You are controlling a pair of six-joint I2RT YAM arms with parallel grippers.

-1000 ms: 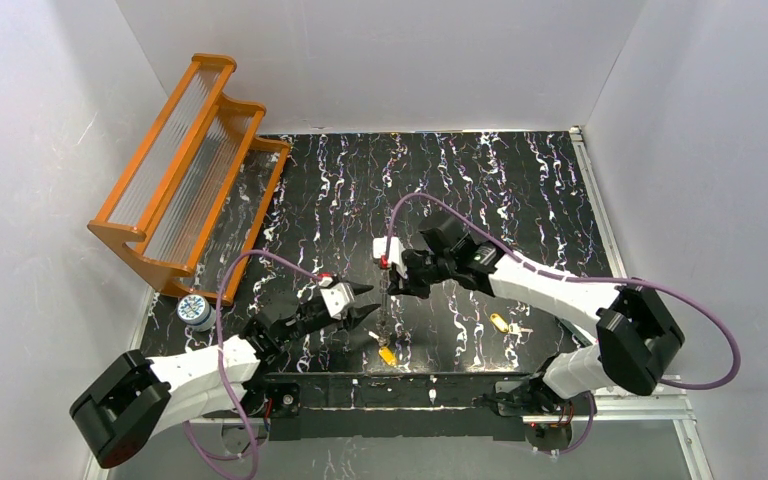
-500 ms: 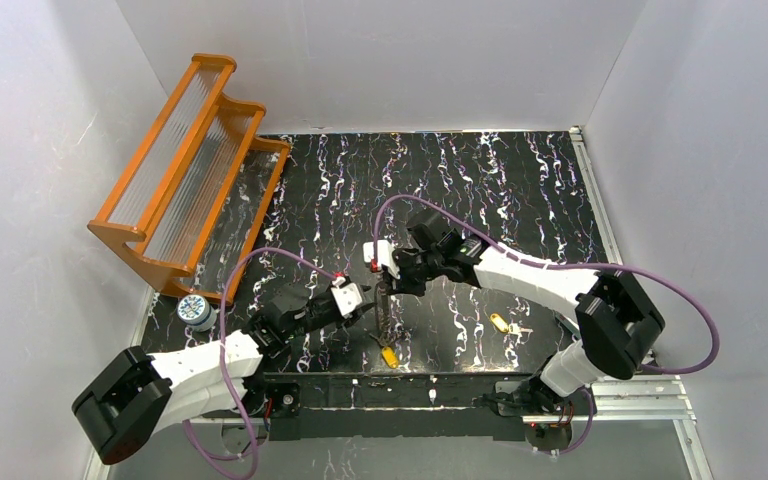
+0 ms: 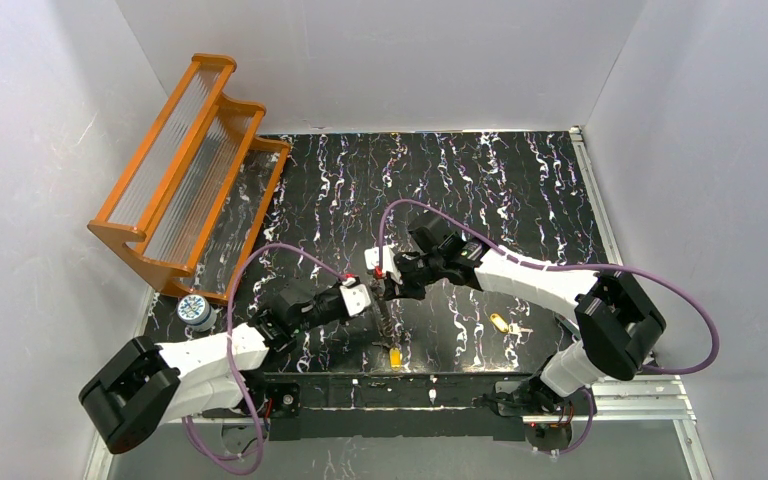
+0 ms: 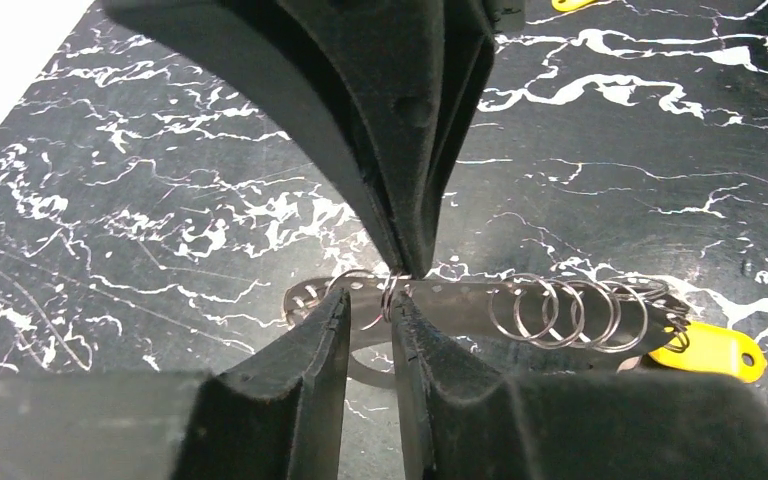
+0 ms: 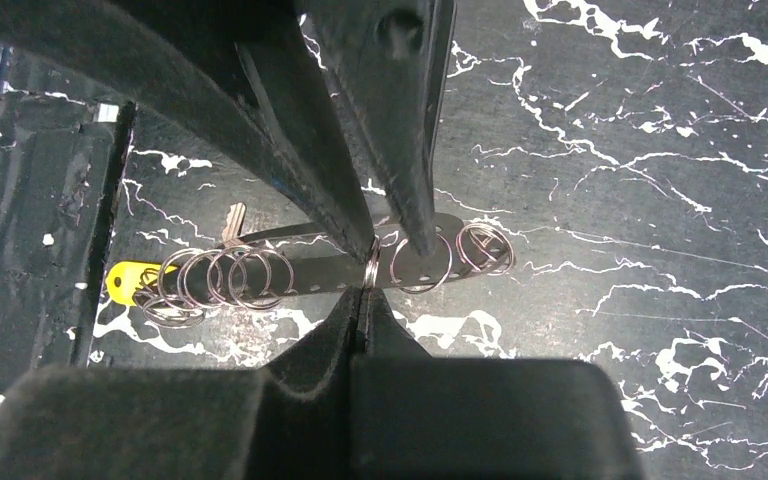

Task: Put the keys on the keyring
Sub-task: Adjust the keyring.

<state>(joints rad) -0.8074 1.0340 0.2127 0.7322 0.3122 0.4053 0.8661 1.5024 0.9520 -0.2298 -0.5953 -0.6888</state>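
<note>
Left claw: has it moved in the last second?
Yes. The left claw came down a little and is closing on the keyring.

I'm working in a robotics lab cell, not a home. Plain white panels (image 3: pixel 50 200) box in the left, far and right sides. A black marbled mat (image 3: pixel 460 190) covers the bench, and an aluminium rail (image 3: pixel 597 210) runs along its right edge. My left arm (image 3: pixel 210 352) and right arm (image 3: pixel 530 278) are bolted at the near edge, with purple cables (image 3: pixel 712 335) looping free.
</note>
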